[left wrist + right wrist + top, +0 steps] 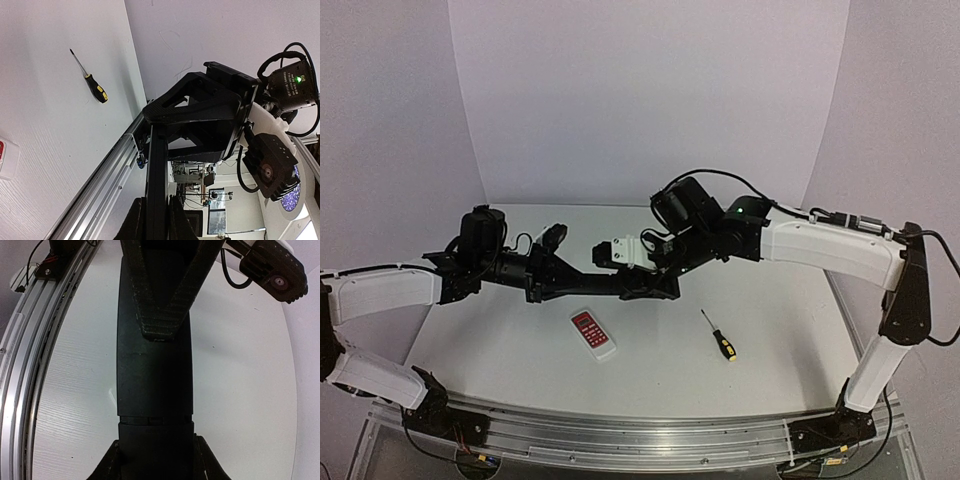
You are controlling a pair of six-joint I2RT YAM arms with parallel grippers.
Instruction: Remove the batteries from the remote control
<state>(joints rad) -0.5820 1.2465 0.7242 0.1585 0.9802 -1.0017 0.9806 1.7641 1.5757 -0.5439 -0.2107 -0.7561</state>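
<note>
Overhead, a white remote [593, 333] lies on the worktop [520, 350]; wrist and top views show left hand [156, 220] pinching black remote [155, 380], right hand [156, 455] flanking it, grip unclear.

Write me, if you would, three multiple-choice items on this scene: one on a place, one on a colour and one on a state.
1. Where does the screwdriver lie?
A. On the aluminium rail
B. On the table, right of the white remote in the top view
C. On top of the white remote

2. What colour is the screwdriver's handle?
A. Yellow and black
B. Red and white
C. Blue

3. What is the left gripper doing?
A. Standing wide open
B. Gripping the screwdriver
C. Gripping the black remote

Answers: B, it lies on bare tabletop beside that remote; A, the handle shows both colours; C, its fingers pinch the remote, held clear of the table.
</note>
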